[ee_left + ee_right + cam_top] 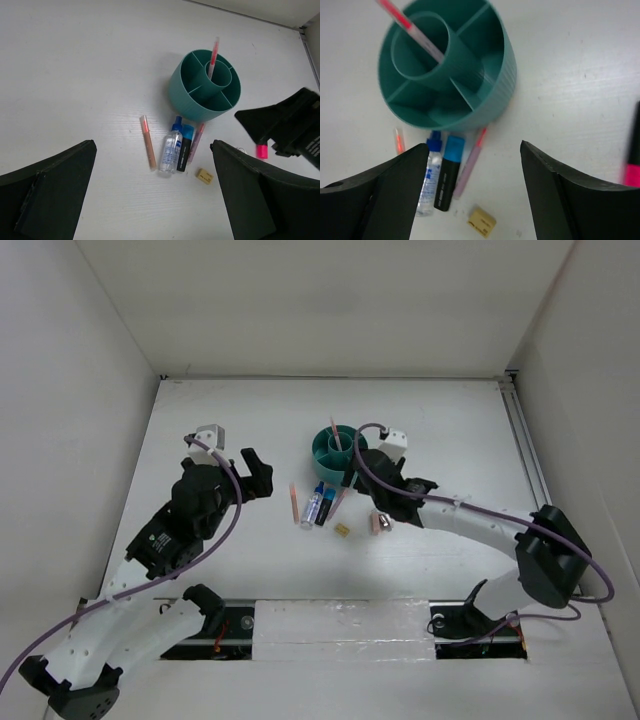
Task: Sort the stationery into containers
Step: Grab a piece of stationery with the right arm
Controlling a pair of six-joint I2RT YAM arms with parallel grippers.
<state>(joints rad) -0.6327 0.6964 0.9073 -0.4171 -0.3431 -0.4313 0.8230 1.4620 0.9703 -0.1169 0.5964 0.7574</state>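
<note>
The teal organizer (335,452) stands mid-table with one salmon pencil (336,432) upright in its central cup. In front of it lie a salmon pencil (293,502), a blue-capped clear bottle (313,505), a dark marker with a blue cap (325,508), a pink pencil (340,502) and a tiny tan block (342,530). A pink highlighter (382,524) lies to their right, under my right arm. My left gripper (258,472) is open and empty, left of the items. My right gripper (352,475) is open and empty, just right of the organizer and above the pink pencil (470,162).
White walls enclose the table on the left, back and right. A metal rail (525,455) runs along the right edge. My right arm (470,520) stretches across the near right of the table.
</note>
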